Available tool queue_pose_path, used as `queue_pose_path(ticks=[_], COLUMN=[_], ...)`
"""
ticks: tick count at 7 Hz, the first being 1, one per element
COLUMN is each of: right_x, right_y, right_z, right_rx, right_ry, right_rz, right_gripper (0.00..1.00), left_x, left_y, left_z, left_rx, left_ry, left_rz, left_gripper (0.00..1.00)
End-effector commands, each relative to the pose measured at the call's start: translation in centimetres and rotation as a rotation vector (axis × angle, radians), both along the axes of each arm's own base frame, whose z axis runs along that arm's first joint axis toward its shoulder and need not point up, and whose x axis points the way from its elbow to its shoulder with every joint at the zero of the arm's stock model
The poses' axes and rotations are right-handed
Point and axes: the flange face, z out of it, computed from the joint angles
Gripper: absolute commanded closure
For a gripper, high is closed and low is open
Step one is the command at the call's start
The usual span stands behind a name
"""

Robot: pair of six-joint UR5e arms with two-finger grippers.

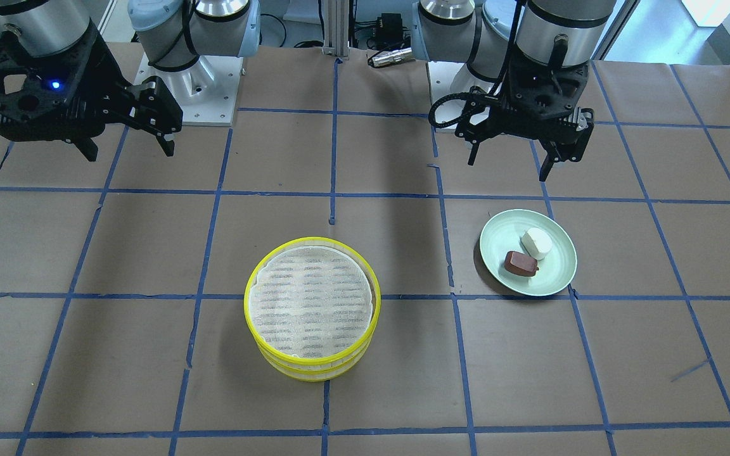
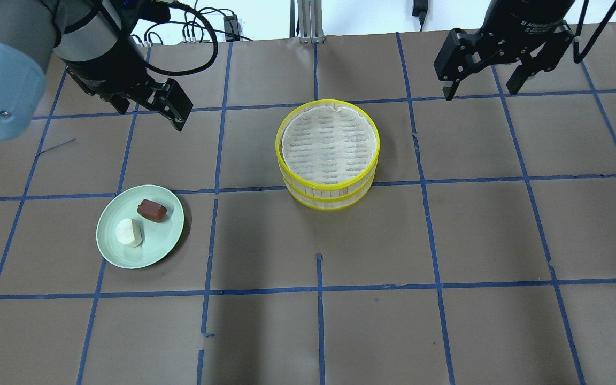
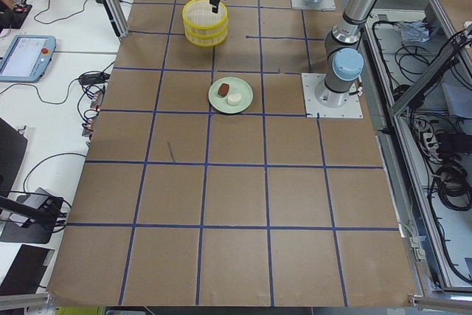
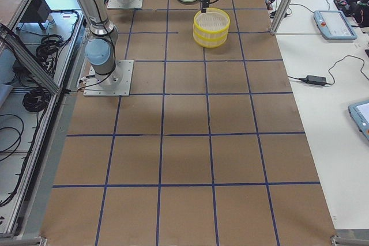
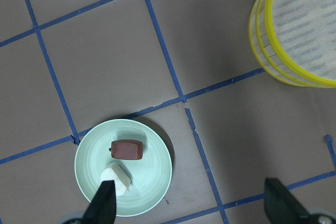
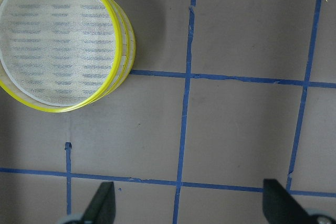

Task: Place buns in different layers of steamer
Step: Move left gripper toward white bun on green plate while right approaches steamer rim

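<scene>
The steamer (image 1: 312, 308) stands as two stacked yellow-rimmed trays, the top one empty; it also shows in the overhead view (image 2: 329, 152). The white bun (image 1: 537, 242) and the reddish-brown bun (image 1: 521, 263) lie side by side on a pale green plate (image 1: 503, 229). My left gripper (image 1: 508, 166) hangs open and empty above the table, behind the plate; its wrist view shows both buns, brown (image 5: 126, 149) and white (image 5: 118, 179), below it. My right gripper (image 1: 129, 152) is open and empty, high and off to the steamer's side (image 6: 58, 40).
The table (image 2: 447, 321) is covered in brown paper with a blue tape grid. The arm bases (image 1: 194, 95) stand at the robot's edge. Tablets and cables lie off the table in the side views.
</scene>
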Motion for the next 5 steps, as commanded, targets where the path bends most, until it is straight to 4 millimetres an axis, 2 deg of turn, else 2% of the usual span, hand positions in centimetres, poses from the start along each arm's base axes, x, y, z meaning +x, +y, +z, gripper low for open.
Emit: queue_pose_path(ticks=[1, 3, 4, 5], right_x=[-0.3, -0.5, -0.4, -0.3], right_y=[-0.1, -0.1, -0.7, -1.6], right_z=[-0.1, -0.2, -0.6, -1.6], right_rx=[-0.001, 0.002, -0.008, -0.008], right_ry=[0.009, 0.008, 0.014, 0.008], right_rz=[-0.003, -0.006, -0.012, -0.018], right_gripper=[0.00, 0.00, 0.00, 0.00], left_x=[0.0, 0.3, 1.4, 3.6], left_y=[0.1, 0.5, 0.5, -0.3], left_z=[-0.4, -0.6, -1.2, -3.8], left_rx=[0.002, 0.009, 0.022, 0.070], left_ry=[0.002, -0.006, -0.009, -0.003], left_rz=[0.007, 0.002, 0.026, 0.068], left_gripper=[0.00, 0.00, 0.00, 0.00])
